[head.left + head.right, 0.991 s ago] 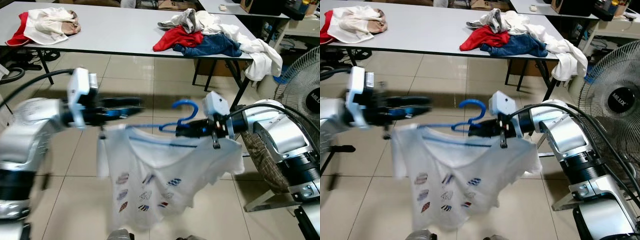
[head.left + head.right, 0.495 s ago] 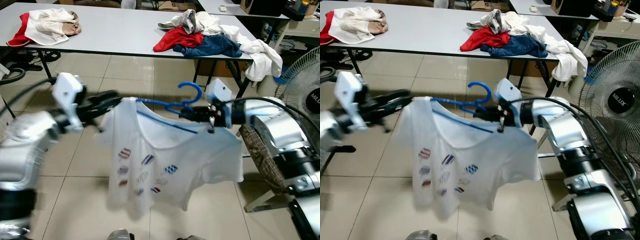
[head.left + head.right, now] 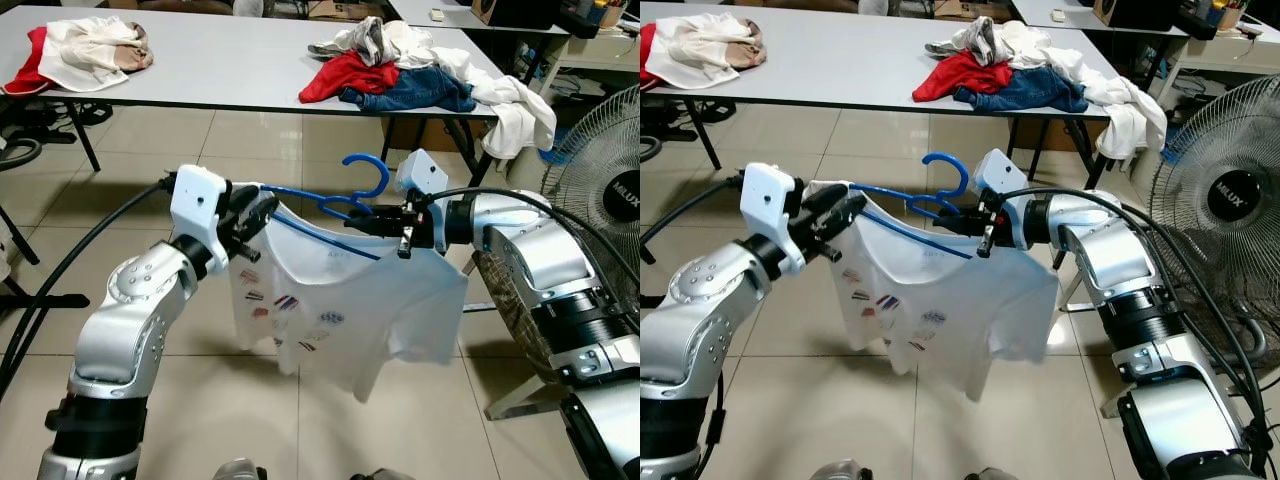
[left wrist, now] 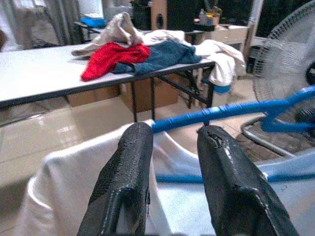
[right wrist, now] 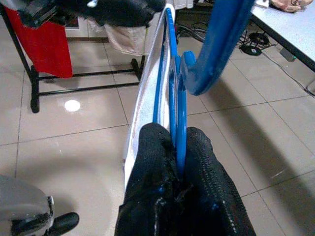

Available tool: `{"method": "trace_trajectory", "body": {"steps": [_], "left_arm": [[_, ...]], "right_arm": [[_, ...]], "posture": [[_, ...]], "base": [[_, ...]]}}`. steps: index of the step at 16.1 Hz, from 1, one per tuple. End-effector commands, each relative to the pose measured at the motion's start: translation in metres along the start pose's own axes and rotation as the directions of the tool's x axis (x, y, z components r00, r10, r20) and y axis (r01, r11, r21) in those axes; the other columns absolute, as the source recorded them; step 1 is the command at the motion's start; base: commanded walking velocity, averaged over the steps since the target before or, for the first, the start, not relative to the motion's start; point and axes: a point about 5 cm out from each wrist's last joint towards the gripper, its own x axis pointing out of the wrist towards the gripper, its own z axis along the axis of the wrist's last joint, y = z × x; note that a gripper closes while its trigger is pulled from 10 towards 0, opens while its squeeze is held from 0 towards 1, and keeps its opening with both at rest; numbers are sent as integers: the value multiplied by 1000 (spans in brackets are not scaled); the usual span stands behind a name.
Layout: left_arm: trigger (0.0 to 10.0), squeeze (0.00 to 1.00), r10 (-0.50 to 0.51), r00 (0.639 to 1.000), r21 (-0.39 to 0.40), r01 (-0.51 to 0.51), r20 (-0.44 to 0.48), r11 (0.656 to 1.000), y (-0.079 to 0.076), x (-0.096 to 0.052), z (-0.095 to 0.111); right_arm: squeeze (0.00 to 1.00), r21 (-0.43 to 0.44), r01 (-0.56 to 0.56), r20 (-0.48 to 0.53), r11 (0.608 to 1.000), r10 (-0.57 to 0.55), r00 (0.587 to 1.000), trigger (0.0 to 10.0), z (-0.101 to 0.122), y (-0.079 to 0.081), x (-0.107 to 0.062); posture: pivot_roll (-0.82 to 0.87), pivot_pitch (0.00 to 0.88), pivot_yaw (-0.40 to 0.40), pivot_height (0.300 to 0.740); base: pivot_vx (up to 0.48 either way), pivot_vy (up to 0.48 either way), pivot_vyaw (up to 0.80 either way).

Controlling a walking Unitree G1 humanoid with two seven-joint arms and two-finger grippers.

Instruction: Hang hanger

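From the head, the blue hanger (image 3: 345, 205) carrying a white T-shirt (image 3: 350, 300) hangs over open tiled floor (image 3: 150, 170), short of the grey table (image 3: 200, 60). Left wrist: left gripper (image 4: 170, 147) fingers parted astride the hanger's arm. Right wrist: right gripper (image 5: 178, 162) pinched on the hanger's blue plastic.

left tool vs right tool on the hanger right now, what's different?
The right tool is shut on the blue hanger, its fingers pressed against the plastic near the hook. The left tool is at the hanger's far end, by the shoulder of the white T-shirt, with a gap between its fingers, so it looks open. The left arm bends up from below, while the right reaches in level. Both are at hanger height.
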Motion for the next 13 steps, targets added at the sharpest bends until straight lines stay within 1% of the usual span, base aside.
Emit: {"method": "trace_trajectory", "body": {"steps": [1, 2, 4, 5, 6, 8, 13], "left_arm": [[10000, 0, 18, 1000, 2, -18, -17, 1000, -2, 3, 0], [10000, 0, 65, 997, 3, -64, -39, 998, 0, 4, -2], [10000, 0, 122, 991, 22, -121, -57, 992, 4, 4, -3], [10000, 0, 154, 986, 47, -151, -64, 987, 6, 4, -4], [10000, 0, 161, 985, 59, -158, -55, 986, 6, 5, -2], [10000, 0, 155, 987, 53, -153, -37, 987, 2, 5, 1], [10000, 0, 199, 979, 32, -198, -48, 980, 1, 2, -2]], "right_arm": [[0, -40, 1, 24, 999, 0, 1000, 0, 14, -1, 2], [0, -41, -2, 27, 999, 3, 1000, 0, 14, 0, 2], [0, -41, -5, 29, 999, 6, 1000, 0, 14, 1, 3], [0, -40, -5, 31, 999, 7, 999, 0, 14, 1, 3], [0, -38, 2, 27, 999, -1, 1000, 0, 14, 0, 2], [0, -30, 25, 11, 999, -25, 1000, 0, 12, -3, 0], [0, -18, 49, -4, 999, -49, 999, 0, 10, -6, 1]], "posture": [[-59, 0, -29, 740], [-59, 0, -26, 740], [-61, 0, -24, 740], [-65, 0, -23, 740], [-67, 0, -24, 740], [-67, 0, -24, 740], [-65, 0, -33, 740]], "base": [[0, 0, 0], [0, 0, 0], [0, 0, 0], [0, 0, 0], [0, 0, 0], [0, 0, 0], [0, 0, 0]]}}
